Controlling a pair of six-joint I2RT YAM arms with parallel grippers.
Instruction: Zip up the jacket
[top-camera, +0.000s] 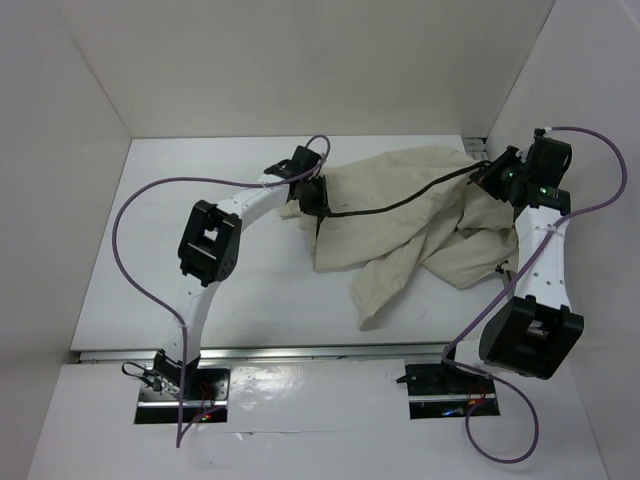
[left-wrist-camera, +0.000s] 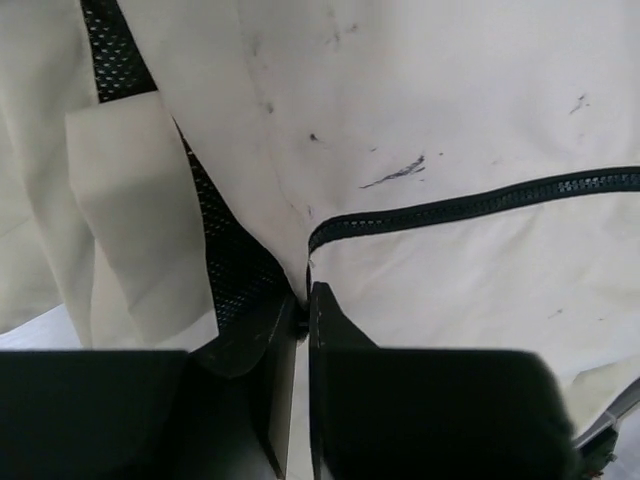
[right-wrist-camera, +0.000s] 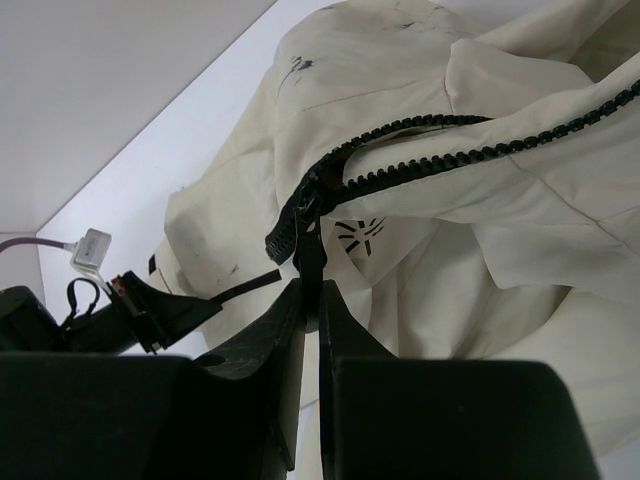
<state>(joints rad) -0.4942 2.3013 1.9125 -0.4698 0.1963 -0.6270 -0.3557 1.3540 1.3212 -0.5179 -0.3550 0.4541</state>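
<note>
Here's the jacket (top-camera: 400, 220), spread in a loose heap on the far half of the table (top-camera: 200, 280), stretched between the two arms. The left gripper (left-wrist-camera: 305, 300) sits at the garment's left end, its fingers pressed close together on the fabric edge right where the zipper (top-camera: 400, 203) begins, black mesh lining (left-wrist-camera: 230, 265) showing just beside them. Over on the other side, the right gripper (right-wrist-camera: 312, 292) is clamped on the pull tab (right-wrist-camera: 312, 262), which hangs from the slider (right-wrist-camera: 300, 215). And look at that dark line in the overhead view: it runs as one joined seam from the left gripper across to the right one, so a long stretch reads as zipped. But it's not finished! In the right wrist view, two separate rows of teeth part at the slider and run off to the right, open. How much of that open stretch remains I can't tell, as the fabric there is bunched. By my reckoning, well along, with the last run up to the collar left.
</note>
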